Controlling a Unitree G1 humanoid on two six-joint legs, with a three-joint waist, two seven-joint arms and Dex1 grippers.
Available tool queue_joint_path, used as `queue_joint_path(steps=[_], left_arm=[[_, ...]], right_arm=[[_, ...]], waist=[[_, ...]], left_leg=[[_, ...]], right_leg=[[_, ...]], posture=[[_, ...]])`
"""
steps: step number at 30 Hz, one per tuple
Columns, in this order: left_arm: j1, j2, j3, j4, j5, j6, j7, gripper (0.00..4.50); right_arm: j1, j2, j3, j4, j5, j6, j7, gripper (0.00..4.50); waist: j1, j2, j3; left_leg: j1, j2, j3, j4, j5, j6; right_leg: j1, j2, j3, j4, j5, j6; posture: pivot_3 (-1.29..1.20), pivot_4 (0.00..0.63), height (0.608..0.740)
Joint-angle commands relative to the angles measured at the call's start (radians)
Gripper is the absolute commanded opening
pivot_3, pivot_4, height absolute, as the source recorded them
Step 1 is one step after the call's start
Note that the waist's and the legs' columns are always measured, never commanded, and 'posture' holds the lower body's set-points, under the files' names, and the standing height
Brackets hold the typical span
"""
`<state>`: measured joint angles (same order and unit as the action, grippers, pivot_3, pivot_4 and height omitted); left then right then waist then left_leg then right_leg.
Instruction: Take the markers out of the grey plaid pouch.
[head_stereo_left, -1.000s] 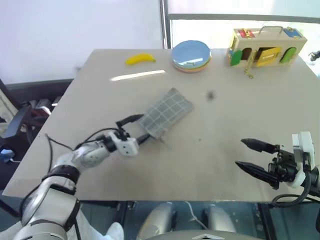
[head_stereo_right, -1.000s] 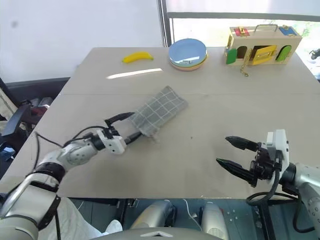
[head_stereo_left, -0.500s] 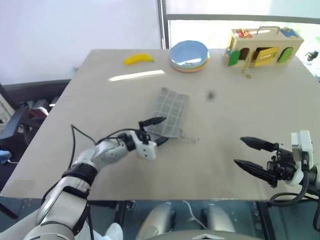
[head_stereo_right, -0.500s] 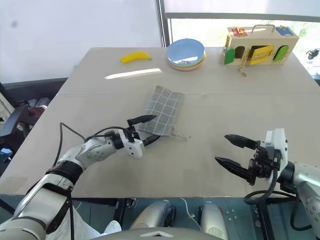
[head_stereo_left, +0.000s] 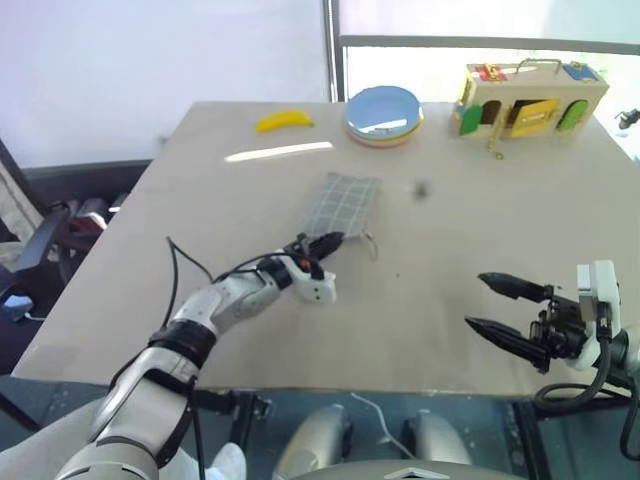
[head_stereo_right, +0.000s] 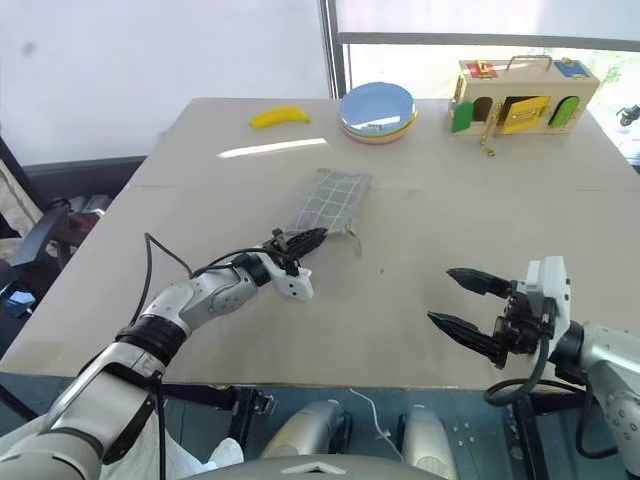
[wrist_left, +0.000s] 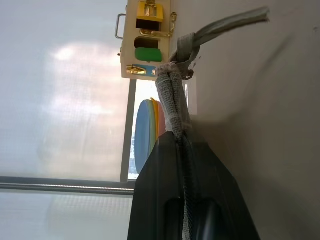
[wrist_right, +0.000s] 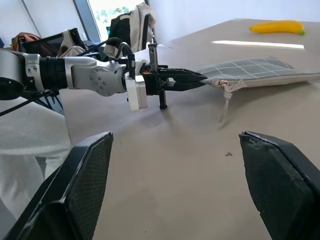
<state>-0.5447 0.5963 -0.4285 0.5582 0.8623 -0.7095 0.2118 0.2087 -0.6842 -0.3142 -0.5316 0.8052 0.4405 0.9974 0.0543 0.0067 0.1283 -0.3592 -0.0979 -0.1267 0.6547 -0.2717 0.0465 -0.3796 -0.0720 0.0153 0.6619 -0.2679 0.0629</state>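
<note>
- Right pincer (head_stereo_right: 462, 300): nearest, at the near right edge of the surface (head_stereo_right: 430, 215); fingers spread wide, holding nothing, touching nothing.
- Left pincer (head_stereo_right: 305, 238): fingers pressed together on the near edge of the grey plaid pouch (head_stereo_right: 328, 199); the left wrist view shows fabric clamped between the two black fingers.
- Grey plaid pouch: mid-surface, near end lifted off it by the left pincer, long axis running from the left pincer away toward the far side, slightly rightward. Zipper cord (head_stereo_right: 355, 243) trails off its near corner onto the surface.
- Markers: cannot tell, none visible outside the pouch.
- Far edge: banana (head_stereo_right: 279, 116), stacked plates (head_stereo_right: 377, 100), wooden latch box (head_stereo_right: 524, 83), all well apart from the pouch.
</note>
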Motion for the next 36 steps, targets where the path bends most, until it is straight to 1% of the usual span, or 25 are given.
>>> queue_joint_path(steps=[1,2,4,5,6,8,10,12,16,21,22,24,29,30,36], left_arm=[[0.018,-0.011,0.056,-0.064,-0.113,-0.021,-0.019,0.05],[0.023,-0.018,0.065,-0.081,-0.138,-0.019,-0.030,0.05],[0.031,-0.032,0.077,-0.124,-0.176,-0.022,-0.054,0.05],[0.033,-0.036,0.078,-0.147,-0.180,-0.031,-0.060,0.05],[0.036,-0.045,0.076,-0.169,-0.193,-0.036,-0.073,0.05],[0.042,-0.057,0.063,-0.202,-0.200,-0.047,-0.099,0.05],[0.054,-0.068,0.054,-0.225,-0.203,-0.065,-0.113,0.05],[0.064,-0.078,0.053,-0.235,-0.209,-0.079,-0.122,0.05],[0.072,-0.085,0.054,-0.241,-0.207,-0.092,-0.139,0.05],[0.077,-0.093,0.061,-0.254,-0.206,-0.093,-0.150,0.05],[0.077,-0.094,0.062,-0.254,-0.206,-0.092,-0.151,0.00],[0.080,-0.095,0.064,-0.256,-0.207,-0.091,-0.153,0.00],[0.094,-0.097,0.064,-0.257,-0.215,-0.085,-0.164,0.00],[0.096,-0.097,0.065,-0.255,-0.215,-0.084,-0.166,0.00],[0.093,-0.091,0.065,-0.246,-0.197,-0.072,-0.173,0.00]], right_arm=[[-0.059,0.013,0.038,-0.014,-0.067,-0.041,-0.053,4.09],[-0.081,0.021,0.055,-0.018,-0.088,-0.041,-0.082,4.09],[-0.134,0.055,0.099,-0.025,-0.137,-0.042,-0.154,4.09],[-0.161,0.074,0.125,-0.026,-0.163,-0.030,-0.201,4.09],[-0.193,0.091,0.159,-0.023,-0.199,-0.013,-0.248,4.09],[-0.249,0.109,0.233,-0.009,-0.288,0.015,-0.324,4.09],[-0.315,0.150,0.285,0.013,-0.323,0.062,-0.397,4.09],[-0.370,0.178,0.323,0.043,-0.347,0.098,-0.436,4.09],[-0.424,0.178,0.391,0.108,-0.422,0.152,-0.472,4.09],[-0.456,0.199,0.391,0.126,-0.385,0.233,-0.463,4.09],[-0.461,0.202,0.388,0.127,-0.381,0.242,-0.463,3.60],[-0.469,0.204,0.384,0.127,-0.383,0.252,-0.463,2.76],[-0.488,0.216,0.378,0.121,-0.382,0.261,-0.466,0.18],[-0.490,0.217,0.377,0.116,-0.380,0.265,-0.467,0.03],[-0.495,0.214,0.367,0.091,-0.374,0.277,-0.466,0.03]], waist=[[-0.003,-0.003,0.002],[-0.006,-0.007,0.004],[-0.010,-0.010,0.006],[-0.014,-0.011,0.006],[-0.015,-0.011,0.006],[-0.021,-0.011,0.006],[-0.030,-0.012,0.006],[-0.040,-0.012,0.006],[-0.041,-0.012,0.006],[-0.041,-0.012,0.006],[-0.041,-0.012,0.006],[-0.042,-0.012,0.006],[-0.042,-0.012,0.006],[-0.042,-0.012,0.006],[-0.042,-0.012,0.006]], left_leg=[[-0.001,0.000,0.000,0.000,0.000,0.000],[-0.002,0.000,0.000,0.000,0.001,0.001],[-0.008,-0.001,-0.001,0.000,0.001,0.001],[-0.010,-0.002,0.000,0.000,0.003,-0.003],[-0.019,-0.002,0.000,0.000,0.003,-0.003],[-0.027,-0.003,0.001,0.001,0.003,-0.003],[-0.036,-0.003,0.003,0.001,0.004,-0.003],[-0.038,-0.003,0.002,0.001,0.004,-0.003],[-0.037,-0.003,0.003,0.002,0.004,-0.003],[-0.036,-0.003,0.003,0.002,0.004,-0.003],[-0.036,-0.003,0.003,0.002,0.004,-0.003],[-0.036,-0.003,0.003,0.002,0.004,-0.003],[-0.036,-0.003,0.003,0.002,0.004,-0.003],[-0.036,-0.003,0.003,0.002,0.004,-0.003],[-0.036,-0.003,0.003,0.003,0.004,-0.003]], right_leg=[[0.000,0.000,0.000,0.000,0.000,0.000],[-0.001,0.000,0.000,0.000,0.000,0.000],[-0.007,0.000,0.000,-0.001,0.003,-0.005],[-0.010,-0.001,0.000,-0.001,0.004,-0.007],[-0.017,-0.001,0.001,-0.001,0.004,-0.007],[-0.027,-0.001,0.002,0.000,0.004,-0.007],[-0.036,-0.001,0.003,0.000,0.004,-0.007],[-0.037,-0.002,0.002,-0.002,0.004,-0.007],[-0.037,-0.002,0.002,-0.001,0.004,-0.007],[-0.036,-0.001,0.002,0.001,0.005,-0.008],[-0.036,-0.001,0.002,0.001,0.005,-0.008],[-0.036,-0.001,0.002,0.001,0.005,-0.008],[-0.036,-0.001,0.002,0.001,0.005,-0.008],[-0.036,-0.001,0.002,0.001,0.005,-0.008],[-0.036,-0.001,0.002,0.001,0.005,-0.008]], posture=[[0.00,0.150,0.740],[0.00,0.150,0.740],[0.00,0.150,0.740],[0.00,0.150,0.740],[0.00,0.150,0.740],[0.00,0.150,0.740],[0.00,0.150,0.740],[0.00,0.150,0.740],[0.00,0.150,0.740],[0.00,0.150,0.740],[0.00,0.150,0.740],[0.00,0.150,0.740],[0.00,0.150,0.740],[0.00,0.150,0.740],[0.00,0.150,0.740]])
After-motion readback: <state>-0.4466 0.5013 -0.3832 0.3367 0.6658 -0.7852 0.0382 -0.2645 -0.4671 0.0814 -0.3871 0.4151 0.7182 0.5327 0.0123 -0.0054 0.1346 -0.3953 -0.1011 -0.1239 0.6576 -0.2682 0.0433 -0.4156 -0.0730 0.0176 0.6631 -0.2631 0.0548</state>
